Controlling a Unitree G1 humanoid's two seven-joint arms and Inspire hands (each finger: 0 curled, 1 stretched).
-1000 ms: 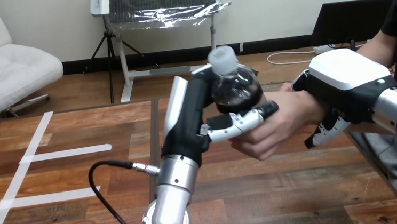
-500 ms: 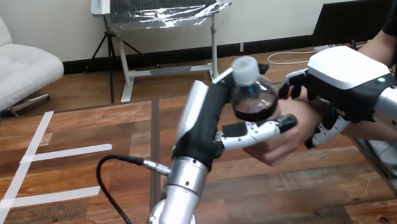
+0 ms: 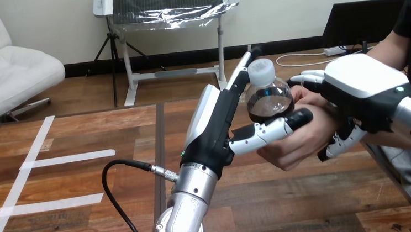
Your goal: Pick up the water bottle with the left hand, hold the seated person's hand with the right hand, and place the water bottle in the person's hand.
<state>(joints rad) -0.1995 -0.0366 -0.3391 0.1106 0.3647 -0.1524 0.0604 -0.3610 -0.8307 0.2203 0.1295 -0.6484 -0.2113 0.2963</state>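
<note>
Your left hand (image 3: 215, 127) now opens and lets go of the water bottle (image 3: 269, 95), which is held in the person's hand (image 3: 298, 142). Your right hand (image 3: 362, 84) is opening at the person's wrist (image 3: 325, 120). Open table (image 3: 78, 214) spreads to your left, and its right edge is near.

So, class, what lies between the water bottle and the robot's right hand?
The person's hand, seen in the head view: it holds the water bottle that the left hand is letting go, while the right hand opens at the person's wrist.
</note>
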